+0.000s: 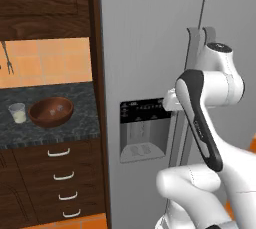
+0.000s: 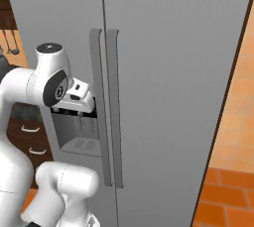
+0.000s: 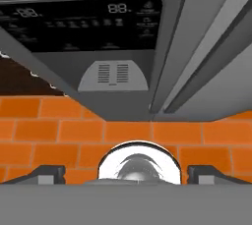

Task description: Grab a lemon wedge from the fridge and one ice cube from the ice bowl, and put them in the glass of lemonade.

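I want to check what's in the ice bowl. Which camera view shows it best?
The left base view: the ice bowl sits on the dark counter beside the glass of lemonade, pale pieces inside. The right base and hand views face the fridge.

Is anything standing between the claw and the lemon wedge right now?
Yes: the fridge doors are both shut, so whatever is inside is hidden. The open claw sits to the left of the left door's handle, by the dispenser panel.
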